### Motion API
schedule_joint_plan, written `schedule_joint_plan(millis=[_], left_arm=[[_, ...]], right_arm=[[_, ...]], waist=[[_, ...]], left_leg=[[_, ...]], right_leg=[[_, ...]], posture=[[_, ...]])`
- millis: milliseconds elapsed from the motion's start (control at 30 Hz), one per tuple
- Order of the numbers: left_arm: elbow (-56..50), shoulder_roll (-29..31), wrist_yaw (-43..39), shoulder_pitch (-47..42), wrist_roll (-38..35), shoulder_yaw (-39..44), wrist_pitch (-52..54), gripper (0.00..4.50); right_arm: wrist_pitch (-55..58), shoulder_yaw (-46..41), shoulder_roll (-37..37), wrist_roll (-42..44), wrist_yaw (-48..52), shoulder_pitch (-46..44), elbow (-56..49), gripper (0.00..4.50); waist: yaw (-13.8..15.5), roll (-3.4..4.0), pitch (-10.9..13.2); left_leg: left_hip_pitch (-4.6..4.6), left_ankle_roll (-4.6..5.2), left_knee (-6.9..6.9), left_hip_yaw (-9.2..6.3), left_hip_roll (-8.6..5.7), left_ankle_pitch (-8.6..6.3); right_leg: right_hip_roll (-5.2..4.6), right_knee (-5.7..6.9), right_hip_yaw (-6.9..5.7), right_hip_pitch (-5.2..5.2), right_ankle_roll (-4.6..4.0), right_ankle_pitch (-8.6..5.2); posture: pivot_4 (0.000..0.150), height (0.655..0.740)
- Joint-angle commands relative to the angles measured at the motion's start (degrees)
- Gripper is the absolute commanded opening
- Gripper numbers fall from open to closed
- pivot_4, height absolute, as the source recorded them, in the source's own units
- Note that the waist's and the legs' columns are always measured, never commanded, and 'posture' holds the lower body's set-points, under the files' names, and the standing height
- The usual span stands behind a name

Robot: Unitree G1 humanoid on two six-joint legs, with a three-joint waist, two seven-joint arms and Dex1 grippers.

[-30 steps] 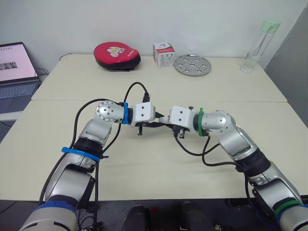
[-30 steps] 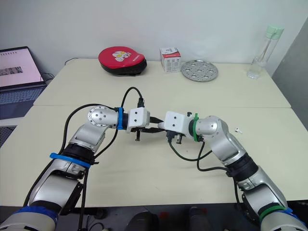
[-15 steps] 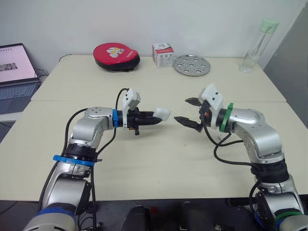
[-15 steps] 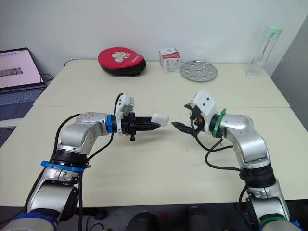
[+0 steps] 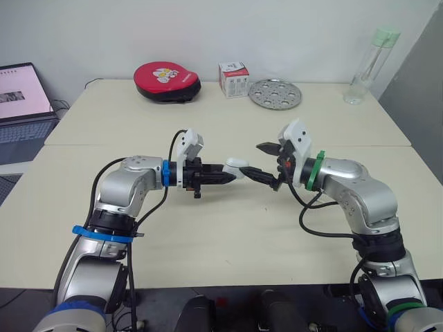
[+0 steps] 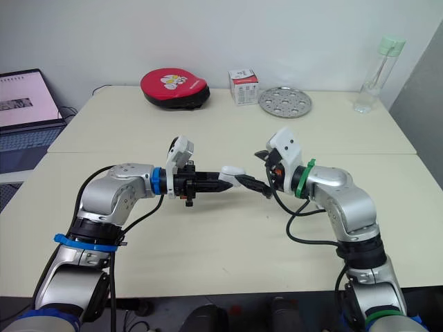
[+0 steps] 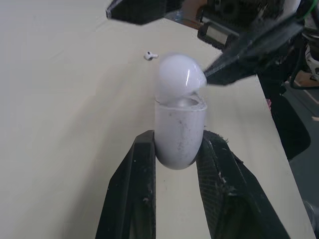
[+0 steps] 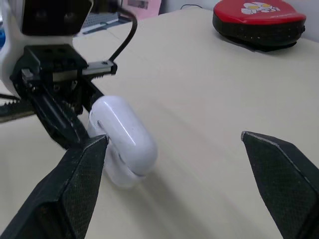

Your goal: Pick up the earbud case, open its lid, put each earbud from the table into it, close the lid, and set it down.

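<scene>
Earbud case (image 5: 235, 164) pinched in L gripper (image 5: 219, 173); R gripper (image 5: 261, 159) touching lid (image 7: 177, 74).

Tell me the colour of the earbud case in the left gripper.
The earbud case is plain glossy white, with no pattern. It shows best in the left wrist view.

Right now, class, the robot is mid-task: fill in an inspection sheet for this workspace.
Surface: cream table, seam across its middle.
Job's things: earbud case held up, lid looks slightly raised; one earbud lying on the table.
Clutter: red pouch, small box, perforated metal disc, bottle, all at the far edge.
Grippers: left gripper shut on the case; right gripper open, one finger at the lid.
Cables: black cables looping from both arms.
Surroundings: laptop left of the table; white wall behind.
</scene>
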Motion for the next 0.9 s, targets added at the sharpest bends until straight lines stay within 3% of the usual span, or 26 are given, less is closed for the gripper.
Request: schedule_joint_plan(millis=[33,233,400,567,900], left_arm=[[-2.8,0.61,-0.19,-0.15,-0.79,0.84,-0.9,0.77],[-3.18,-1.27,3.51,0.82,-0.94,2.79,-2.82,0.77],[-3.46,-8.67,16.93,3.47,2.65,7.02,-14.81,0.77],[-7.9,-13.85,25.68,8.27,6.01,6.31,-21.28,0.77],[-10.77,-16.96,32.27,10.84,8.22,5.2,-23.73,0.77]], right_arm=[[5.94,-7.88,2.06,6.97,-3.55,-3.32,0.4,4.47],[9.45,-9.03,-2.79,9.76,-2.86,-2.87,0.98,4.47],[-0.45,-2.25,-17.3,1.75,3.43,5.09,2.84,4.47],[-10.03,-0.08,-26.1,-2.35,10.02,13.2,7.37,4.47],[-15.74,1.47,-25.09,-6.35,10.5,14.59,18.38,4.47]], waist=[[0.0,0.0,0.0],[0.06,0.0,0.0],[0.49,-0.04,0.0],[0.17,-0.05,0.0],[0.07,-0.06,0.01]], left_leg=[[0.0,0.0,0.0,0.0,0.0,0.0],[0.0,0.01,-0.01,0.01,-0.01,0.0],[-0.02,0.04,-0.01,-0.03,-0.11,-0.02],[-0.02,0.04,-0.02,0.02,-0.08,-0.03],[0.35,0.03,-0.07,0.07,0.0,-0.02]], right_leg=[[0.0,0.0,0.0,0.01,0.0,0.0],[-0.04,-0.02,0.01,0.01,0.0,0.0],[-0.15,-0.17,-0.01,0.09,0.01,0.0],[-0.13,-0.17,0.06,0.07,0.02,0.0],[-0.01,-0.08,0.12,0.32,0.13,-0.07]], posture=[[0.15,0.74],[0.15,0.74],[0.15,0.74],[0.15,0.74],[0.15,0.74]])
